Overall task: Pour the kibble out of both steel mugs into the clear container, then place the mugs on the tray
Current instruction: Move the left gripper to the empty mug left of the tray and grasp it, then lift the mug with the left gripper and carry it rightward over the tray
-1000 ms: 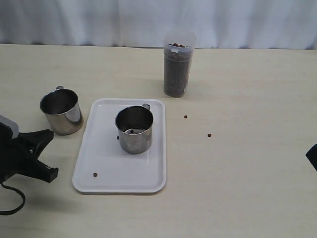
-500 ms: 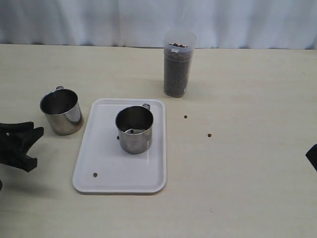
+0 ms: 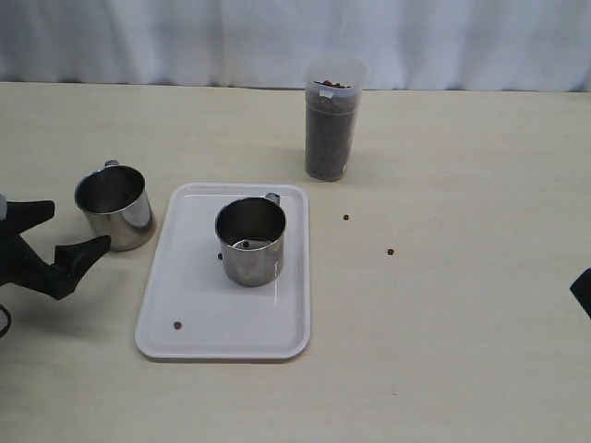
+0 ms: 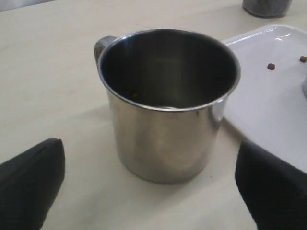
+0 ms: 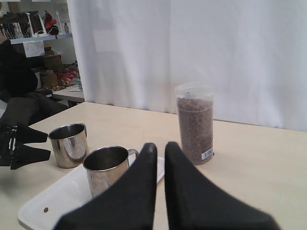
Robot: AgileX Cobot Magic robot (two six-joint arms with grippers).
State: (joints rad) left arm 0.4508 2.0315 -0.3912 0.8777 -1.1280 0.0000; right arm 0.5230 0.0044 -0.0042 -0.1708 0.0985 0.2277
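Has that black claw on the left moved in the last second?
Yes. The left gripper has shifted up the view toward the steel mug beside the tray, its fingers spread.

Left gripper (image 3: pixel 80 225) jaws spread wide; right gripper (image 5: pixel 159 148) jaws seemingly pressed together.

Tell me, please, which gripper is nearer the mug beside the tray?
Left. The left gripper stands open just beside the mug; the right gripper sits shut, far off on the opposite side.

Nothing I can actually read here, tbh. The clear container (image 5: pixel 194 122) has a small white sticker (image 5: pixel 207 154) low on its side, print way too tiny.
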